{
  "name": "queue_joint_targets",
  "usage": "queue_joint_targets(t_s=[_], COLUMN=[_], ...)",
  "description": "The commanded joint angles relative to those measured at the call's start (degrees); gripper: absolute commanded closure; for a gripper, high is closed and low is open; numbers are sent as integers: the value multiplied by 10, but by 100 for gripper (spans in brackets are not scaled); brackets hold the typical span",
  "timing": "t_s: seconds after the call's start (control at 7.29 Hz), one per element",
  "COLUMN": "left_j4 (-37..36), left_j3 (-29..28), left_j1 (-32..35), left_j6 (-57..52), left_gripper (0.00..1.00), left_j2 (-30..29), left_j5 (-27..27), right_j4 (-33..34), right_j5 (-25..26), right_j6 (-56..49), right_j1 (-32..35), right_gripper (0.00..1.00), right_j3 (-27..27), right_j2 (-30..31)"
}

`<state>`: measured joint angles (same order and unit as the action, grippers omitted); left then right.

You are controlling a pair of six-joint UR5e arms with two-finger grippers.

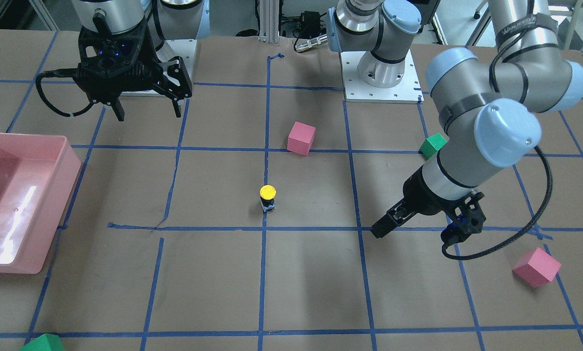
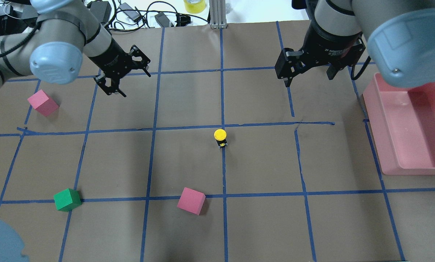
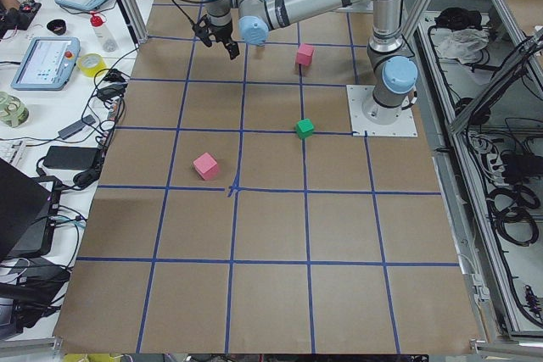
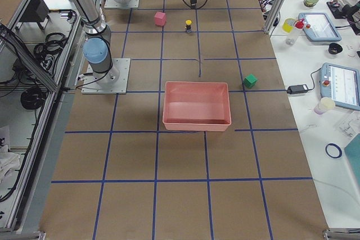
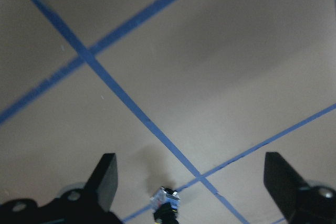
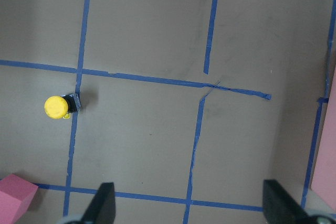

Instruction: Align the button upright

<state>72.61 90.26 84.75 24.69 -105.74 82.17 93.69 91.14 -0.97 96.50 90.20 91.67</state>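
The button (image 1: 268, 197) stands upright on a blue tape line near the table's middle, yellow cap on top. It also shows in the overhead view (image 2: 220, 137), in the right wrist view (image 6: 58, 107) and at the bottom edge of the left wrist view (image 5: 165, 208). My left gripper (image 2: 137, 86) is open and empty, raised well away from the button on my left; it also shows in the front view (image 1: 413, 235). My right gripper (image 2: 308, 79) is open and empty, high above the table on my right, also in the front view (image 1: 150, 116).
A pink bin (image 2: 384, 145) sits at my right edge. One pink cube (image 2: 190, 201) lies near my base, another (image 2: 42, 102) at the far left. A green cube (image 2: 67, 199) lies at the left, and another (image 1: 42, 342) at the front view's bottom-left edge.
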Motion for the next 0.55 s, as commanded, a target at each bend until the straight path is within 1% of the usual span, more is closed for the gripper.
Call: queue_joint_targets(t_s=[0.0, 0.14, 0.27, 0.41], left_j4=[81, 129, 155, 156], left_j3=[-52, -59, -56, -58], left_j1=[2, 2, 2, 4], left_j6=[-152, -158, -204, -272], left_gripper=[0, 0, 0, 0], left_j2=[67, 96, 106, 111], left_j5=[66, 89, 99, 96], right_j4=[0, 0, 1, 11], right_j5=[0, 0, 0, -3], right_j6=[0, 0, 0, -7], right_j1=[0, 0, 0, 0], right_gripper=[0, 0, 0, 0], right_j3=[0, 0, 1, -10], right_j2=[0, 0, 0, -2])
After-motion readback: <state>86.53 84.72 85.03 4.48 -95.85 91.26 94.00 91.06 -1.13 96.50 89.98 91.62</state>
